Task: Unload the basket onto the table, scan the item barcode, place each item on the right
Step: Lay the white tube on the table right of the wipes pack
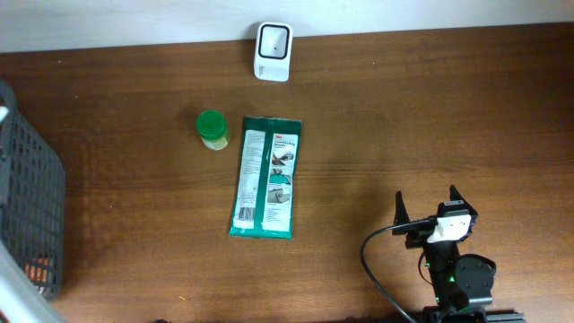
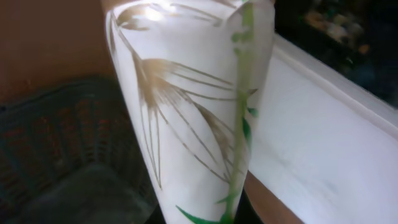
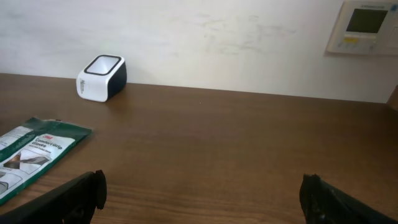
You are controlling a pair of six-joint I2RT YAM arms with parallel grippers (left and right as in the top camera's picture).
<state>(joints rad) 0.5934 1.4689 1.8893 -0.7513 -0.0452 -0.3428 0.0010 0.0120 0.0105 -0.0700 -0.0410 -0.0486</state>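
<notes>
The table point(image 1: 404, 117) is dark wood, smooth with a fine grain and a soft sheen, and the wall point(image 3: 217, 43) behind it looks like matt white paint, faintly scuffed. The scanner point(image 1: 273, 51) is smooth white plastic with a glossy pale, dark-framed window, the green packet point(image 1: 266, 177) is shiny printed film, the jar point(image 1: 213, 129) has a plain green plastic lid, and the basket point(image 1: 31, 206) is dull dark plastic mesh. Seen close from the left wrist, the white pouch point(image 2: 186, 93) is a slick, glossy wrapper with gold and green leaf print.
</notes>
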